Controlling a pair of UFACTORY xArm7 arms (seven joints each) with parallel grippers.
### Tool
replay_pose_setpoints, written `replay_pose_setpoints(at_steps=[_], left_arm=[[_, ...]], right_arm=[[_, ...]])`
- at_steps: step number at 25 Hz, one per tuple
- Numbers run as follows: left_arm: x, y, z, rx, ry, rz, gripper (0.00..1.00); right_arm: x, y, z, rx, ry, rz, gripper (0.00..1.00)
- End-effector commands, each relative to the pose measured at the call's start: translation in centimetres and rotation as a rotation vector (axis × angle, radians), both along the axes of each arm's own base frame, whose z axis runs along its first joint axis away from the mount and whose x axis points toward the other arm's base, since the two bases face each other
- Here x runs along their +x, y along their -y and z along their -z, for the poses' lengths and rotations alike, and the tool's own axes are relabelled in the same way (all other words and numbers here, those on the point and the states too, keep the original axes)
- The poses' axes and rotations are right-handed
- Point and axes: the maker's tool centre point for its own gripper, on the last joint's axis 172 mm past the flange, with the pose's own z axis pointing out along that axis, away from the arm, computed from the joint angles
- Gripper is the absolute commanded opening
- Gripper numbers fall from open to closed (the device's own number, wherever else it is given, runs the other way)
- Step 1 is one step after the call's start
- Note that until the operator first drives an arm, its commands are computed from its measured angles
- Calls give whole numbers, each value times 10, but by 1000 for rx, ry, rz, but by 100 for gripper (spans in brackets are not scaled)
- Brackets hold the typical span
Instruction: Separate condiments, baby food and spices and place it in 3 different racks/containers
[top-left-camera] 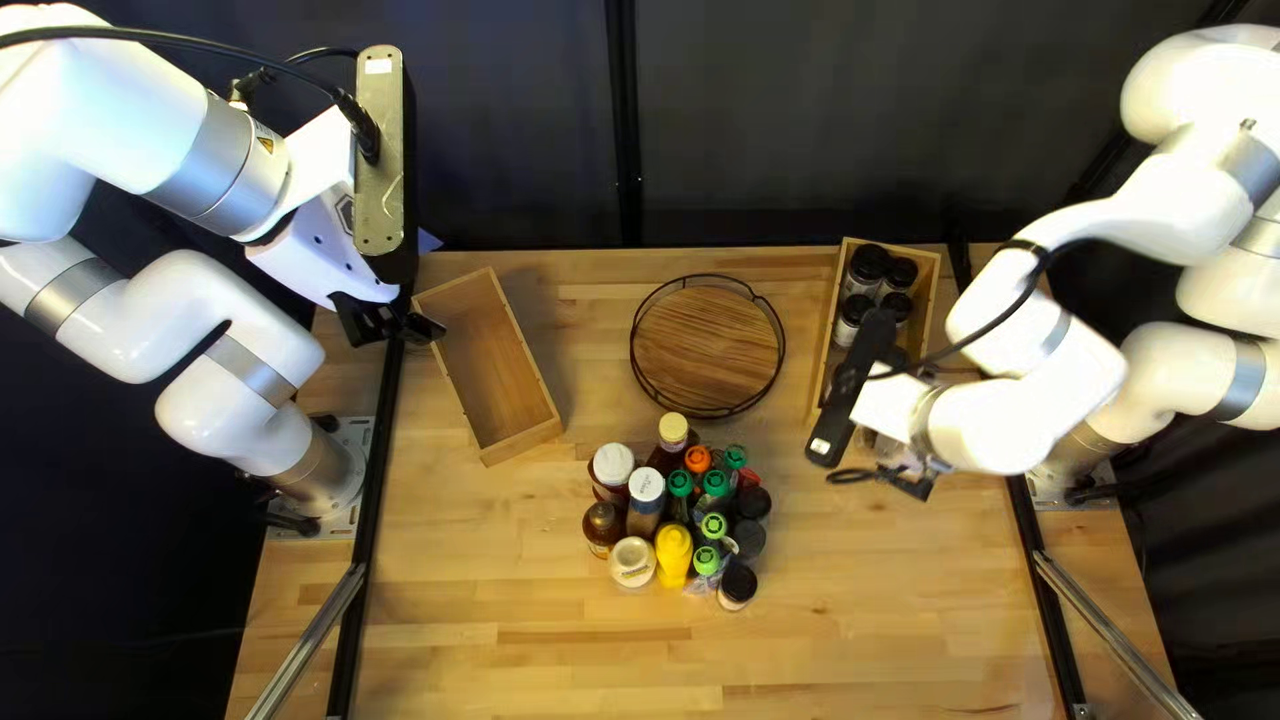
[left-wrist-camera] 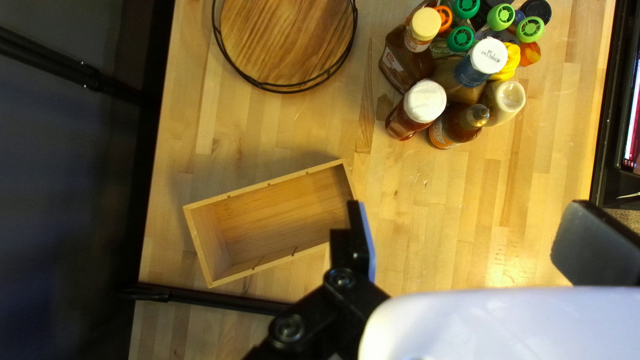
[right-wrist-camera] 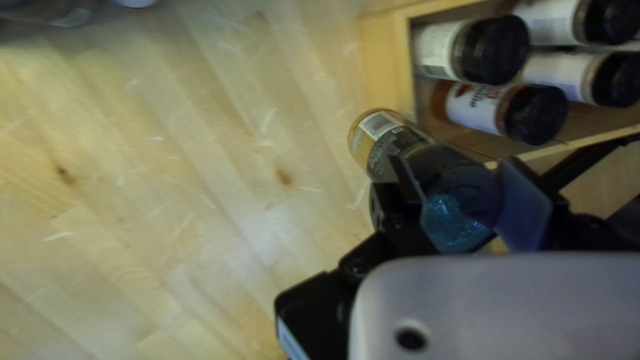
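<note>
At the right of the top left view, my right gripper (top-left-camera: pixel 854 390) is beside a wooden box (top-left-camera: pixel 830 304) with several black-capped jars (top-left-camera: pixel 868 264). In the right wrist view, that gripper (right-wrist-camera: pixel 463 181) is shut on a spice jar (right-wrist-camera: pixel 427 157), tilted just outside the box's wall (right-wrist-camera: pixel 385 57). My left gripper (top-left-camera: pixel 394 324) is raised near a bare wooden box (top-left-camera: pixel 494 367); in the left wrist view the gripper (left-wrist-camera: pixel 467 243) stands wide open, holding nothing. A round wooden rack (top-left-camera: pixel 707 347) with a wire rim holds nothing. Sauce bottles (top-left-camera: pixel 646 496) and green-capped containers (top-left-camera: pixel 715 483) stand bunched together mid-table.
Dark-capped jars (top-left-camera: pixel 738 583) form the right edge of the bunch. A small dark cable loop (top-left-camera: pixel 854 475) lies by the right arm. Black frame rails (top-left-camera: pixel 360 534) run along the table's sides.
</note>
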Motion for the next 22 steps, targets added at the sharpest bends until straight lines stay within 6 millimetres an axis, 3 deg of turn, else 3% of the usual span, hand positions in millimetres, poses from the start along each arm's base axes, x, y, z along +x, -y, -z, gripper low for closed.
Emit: replay_pose_setpoints(at_steps=[1, 8, 14, 15, 16, 17, 18, 20, 22], left_arm=[[0, 0, 0, 0, 0, 0, 100], [0, 0, 0, 0, 0, 0, 100], [0, 0, 0, 0, 0, 0, 100], [0, 0, 0, 0, 0, 0, 100], [0, 0, 0, 0, 0, 0, 100], [0, 0, 0, 0, 0, 0, 100], [0, 0, 0, 0, 0, 0, 100], [0, 0, 0, 0, 0, 0, 100], [0, 0, 0, 0, 0, 0, 100]], right_arm=[[-4, 15, 8, 1, -3, 10, 2], [-12, 34, 30, 4, -11, 27, 1], [-5, 46, 50, 20, -8, 27, 3], [-4, 46, 52, 22, -8, 26, 12], [-3, 46, 54, 28, -7, 25, 50], [-2, 44, 55, 33, -6, 23, 71], [-2, 43, 55, 37, -6, 21, 84], [-2, 40, 54, 42, -5, 17, 98], [-2, 34, 47, 45, -3, 10, 100]])
